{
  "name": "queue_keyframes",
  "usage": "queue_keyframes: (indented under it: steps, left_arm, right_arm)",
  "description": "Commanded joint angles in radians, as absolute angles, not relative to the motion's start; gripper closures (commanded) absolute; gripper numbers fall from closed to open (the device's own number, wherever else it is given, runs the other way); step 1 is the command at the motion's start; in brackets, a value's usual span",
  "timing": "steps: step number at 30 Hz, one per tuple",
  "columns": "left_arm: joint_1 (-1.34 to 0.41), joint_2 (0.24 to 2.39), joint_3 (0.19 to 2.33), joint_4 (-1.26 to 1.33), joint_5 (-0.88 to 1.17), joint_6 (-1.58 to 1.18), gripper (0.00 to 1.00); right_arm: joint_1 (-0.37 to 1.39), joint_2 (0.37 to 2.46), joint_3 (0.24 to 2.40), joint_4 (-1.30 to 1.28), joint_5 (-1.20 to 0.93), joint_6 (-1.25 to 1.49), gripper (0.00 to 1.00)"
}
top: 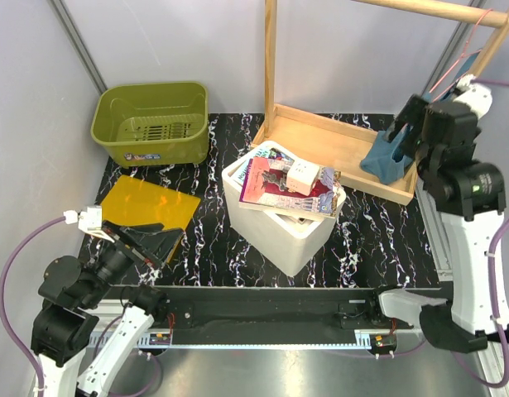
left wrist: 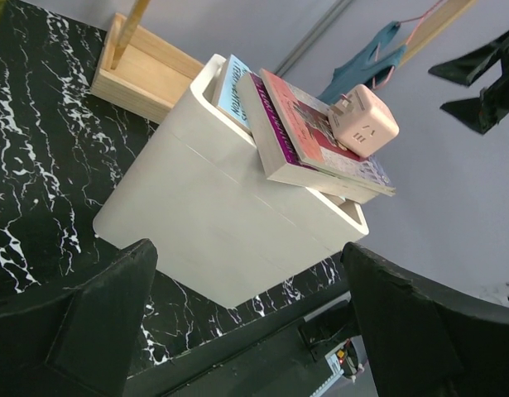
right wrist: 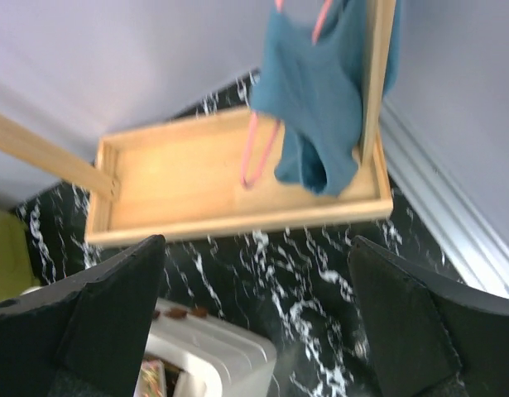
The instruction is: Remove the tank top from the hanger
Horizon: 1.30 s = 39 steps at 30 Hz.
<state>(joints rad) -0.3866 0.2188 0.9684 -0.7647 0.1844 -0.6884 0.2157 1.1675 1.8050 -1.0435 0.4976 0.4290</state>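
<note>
The teal tank top (top: 385, 160) hangs limp on the pink wire hanger (top: 449, 73), whose hook sits over the wooden rail at the top right. My right gripper (top: 405, 142) is open and empty, above and short of the garment's lower part. In the right wrist view the tank top (right wrist: 316, 91) and a pink loop of the hanger (right wrist: 258, 153) hang beyond the open gripper (right wrist: 258, 331), apart from its fingers. My left gripper (top: 159, 240) is open and empty, raised at the near left. The left wrist view shows the tank top (left wrist: 366, 62) far off past the gripper (left wrist: 250, 331).
A white box (top: 279, 227) with books and a pink-white cube adapter (top: 302, 175) stands mid-table. The wooden rack's tray (top: 320, 132) and post (top: 271, 58) are behind it. An olive basket (top: 151, 122) sits back left, with an orange sheet (top: 151, 207) in front of it.
</note>
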Motion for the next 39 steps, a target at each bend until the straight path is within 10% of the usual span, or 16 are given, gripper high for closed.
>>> queue_keyframes:
  steps: [1, 11, 39]
  left_arm:
    - [-0.388, 0.212, 1.020, -0.744, 0.267, -0.695, 0.01]
    - [-0.388, 0.239, 1.086, -0.736, 0.321, -0.698, 0.01]
    - [-0.388, 0.353, 0.973, -0.632, 0.609, -0.854, 0.01]
  right_arm:
    - [0.213, 1.323, 2.066, -1.095, 0.612, 0.357, 0.00]
    - [0.124, 1.641, 2.522, -1.250, 0.623, 0.333, 0.00]
    - [-0.094, 1.781, 2.530, -1.144, 0.334, 0.371, 0.23]
